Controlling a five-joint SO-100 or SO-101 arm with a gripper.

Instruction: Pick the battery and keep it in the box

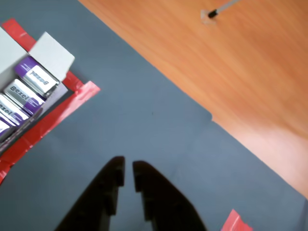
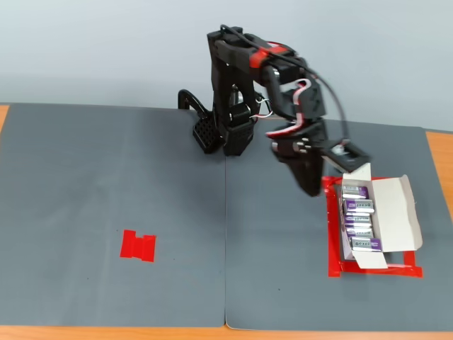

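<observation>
A grey mat (image 2: 141,191) covers most of the wooden table (image 1: 240,62), with a seam running front to back down its middle in the fixed view. The black arm (image 2: 241,85) rises from the far centre of the mat and bends down toward the right. To the right lies the box (image 2: 400,209), its long flap lid folded open to the right and its short end tab standing at the far end. It sits inside a red tape outline (image 2: 375,271) stuck to the mat. Inside the box lies a row of silver and purple batteries, four or so, though the count is hard to fix from either view; the nearest battery (image 2: 366,244) lies at the front end of the row. The gripper (image 1: 128,174) hangs just left of the box's far end, above bare mat, its jaws nearly closed with only a thin gap and nothing between them. A flat red tape patch (image 2: 138,246) sits well apart on the mat's left half. A small dark-tipped object (image 1: 211,13) lies on the bare wood in the wrist view.
</observation>
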